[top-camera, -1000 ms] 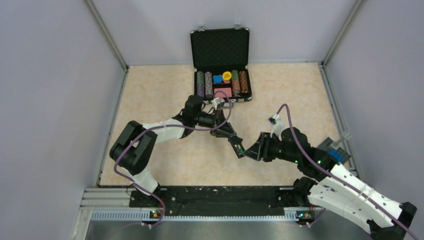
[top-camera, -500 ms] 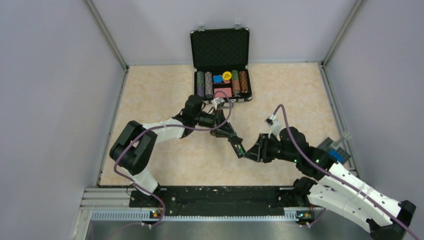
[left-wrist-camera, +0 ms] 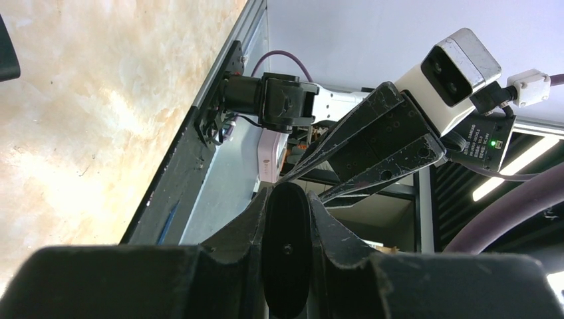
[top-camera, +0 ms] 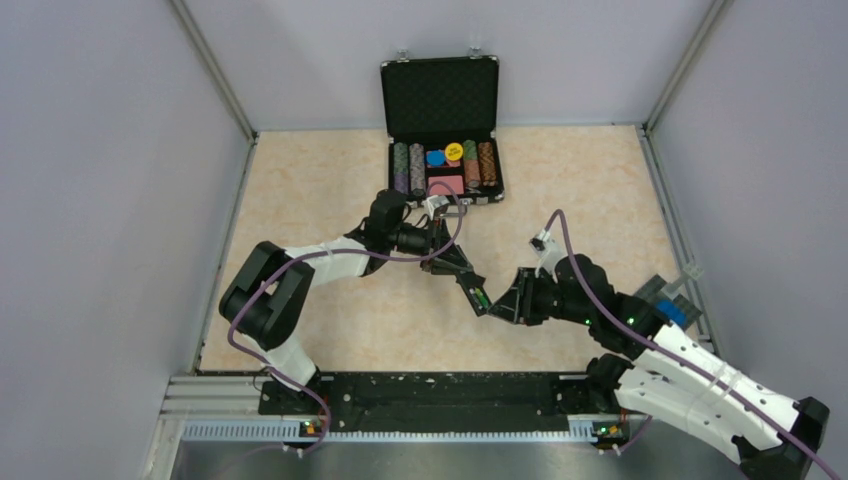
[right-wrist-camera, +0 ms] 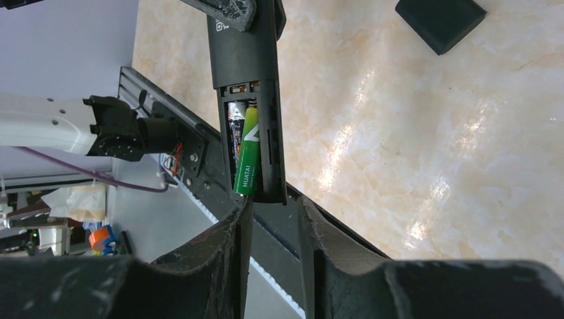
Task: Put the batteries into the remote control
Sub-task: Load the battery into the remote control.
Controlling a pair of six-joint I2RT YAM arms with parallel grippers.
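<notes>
My left gripper (top-camera: 447, 264) is shut on the remote control (top-camera: 470, 288) and holds it above the table, back face up. It shows end-on between the fingers in the left wrist view (left-wrist-camera: 286, 252). In the right wrist view the remote (right-wrist-camera: 245, 60) has its battery recess open. One green battery (right-wrist-camera: 247, 154) lies slanted in it, its near end at the recess edge. A second battery (right-wrist-camera: 234, 118) lies partly hidden beside it. My right gripper (right-wrist-camera: 271, 203) is slightly open and empty, with its left fingertip at the green battery's end. In the top view it (top-camera: 499, 304) sits at the remote's near end.
The small flat black cover piece (right-wrist-camera: 440, 20) lies on the table beyond the remote. An open black case of coloured chips (top-camera: 440, 130) stands at the back centre. A blue and grey object (top-camera: 670, 300) sits at the right table edge. The walls close in on both sides.
My right gripper has closed slightly at the remote's end. The left arm and the remote have held still.
</notes>
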